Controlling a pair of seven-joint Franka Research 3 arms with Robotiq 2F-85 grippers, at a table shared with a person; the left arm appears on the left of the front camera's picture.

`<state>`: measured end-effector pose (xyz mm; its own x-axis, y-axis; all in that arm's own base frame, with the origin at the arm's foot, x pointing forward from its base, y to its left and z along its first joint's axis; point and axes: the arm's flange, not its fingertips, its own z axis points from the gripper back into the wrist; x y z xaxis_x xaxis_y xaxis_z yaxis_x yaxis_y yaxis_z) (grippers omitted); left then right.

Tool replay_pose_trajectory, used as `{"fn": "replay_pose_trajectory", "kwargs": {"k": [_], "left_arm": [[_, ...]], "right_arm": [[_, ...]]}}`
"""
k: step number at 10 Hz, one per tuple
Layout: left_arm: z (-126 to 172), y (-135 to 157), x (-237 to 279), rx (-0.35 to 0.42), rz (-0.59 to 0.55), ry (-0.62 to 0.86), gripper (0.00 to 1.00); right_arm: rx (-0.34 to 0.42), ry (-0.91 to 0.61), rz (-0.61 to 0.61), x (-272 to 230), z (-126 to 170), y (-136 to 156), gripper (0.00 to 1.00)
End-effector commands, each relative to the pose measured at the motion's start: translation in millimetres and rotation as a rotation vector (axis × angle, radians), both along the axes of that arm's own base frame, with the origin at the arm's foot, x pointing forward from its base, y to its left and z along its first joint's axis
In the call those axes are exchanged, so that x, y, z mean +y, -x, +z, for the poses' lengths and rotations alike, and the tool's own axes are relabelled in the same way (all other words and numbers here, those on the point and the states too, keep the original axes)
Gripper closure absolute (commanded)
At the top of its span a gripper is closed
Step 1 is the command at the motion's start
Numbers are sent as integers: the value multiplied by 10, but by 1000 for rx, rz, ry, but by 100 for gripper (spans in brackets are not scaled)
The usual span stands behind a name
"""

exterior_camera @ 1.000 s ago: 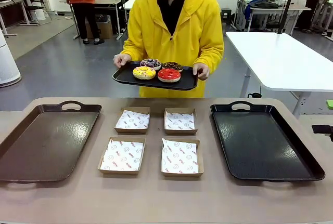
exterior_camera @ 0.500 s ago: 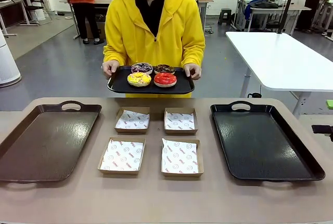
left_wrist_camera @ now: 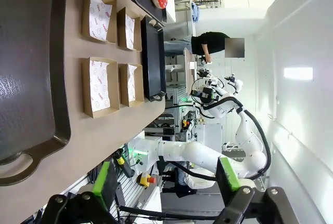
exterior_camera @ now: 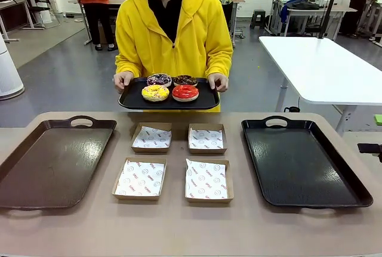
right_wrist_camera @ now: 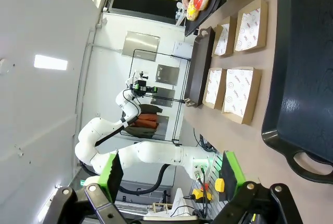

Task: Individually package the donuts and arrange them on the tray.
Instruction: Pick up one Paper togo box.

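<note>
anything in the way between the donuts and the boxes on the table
Nothing visible does. The donuts sit on a small tray that the person holds beyond the table's far edge; the four boxes lie open, nothing between.

In the front view, the two sprinkled donuts (exterior_camera: 159,79) at the back of the carried tray (exterior_camera: 128,99) are partly hidden by the yellow-iced donut (exterior_camera: 155,93) and the red-glazed donut (exterior_camera: 185,92) set before them. The person's hands (exterior_camera: 123,80) are partly hidden under that tray's rim. The brown tray (exterior_camera: 48,161) is cut off by the left edge. The print on the paper liners (exterior_camera: 139,178) is too small to be read. In the left wrist view, the donuts are cropped by the top edge and the left tool (left_wrist_camera: 166,180) by the bottom edge. In the right wrist view, the black tray (right_wrist_camera: 304,68) is cut off by the right edge and the right tool (right_wrist_camera: 171,174) by the bottom edge.
</note>
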<state>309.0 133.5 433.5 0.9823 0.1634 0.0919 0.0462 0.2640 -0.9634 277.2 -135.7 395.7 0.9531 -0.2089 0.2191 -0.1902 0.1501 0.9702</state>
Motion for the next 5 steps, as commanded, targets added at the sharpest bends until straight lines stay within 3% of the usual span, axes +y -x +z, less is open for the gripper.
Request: {"fn": "replay_pose_trajectory", "kwargs": {"k": [1, 5], "left_arm": [[11, -14, 18, -16, 10, 12, 0], [11, -14, 18, -16, 10, 12, 0]], "right_arm": [[-9, -13, -1, -12, 1, 2, 0], [-9, -13, -1, -12, 1, 2, 0]]}}
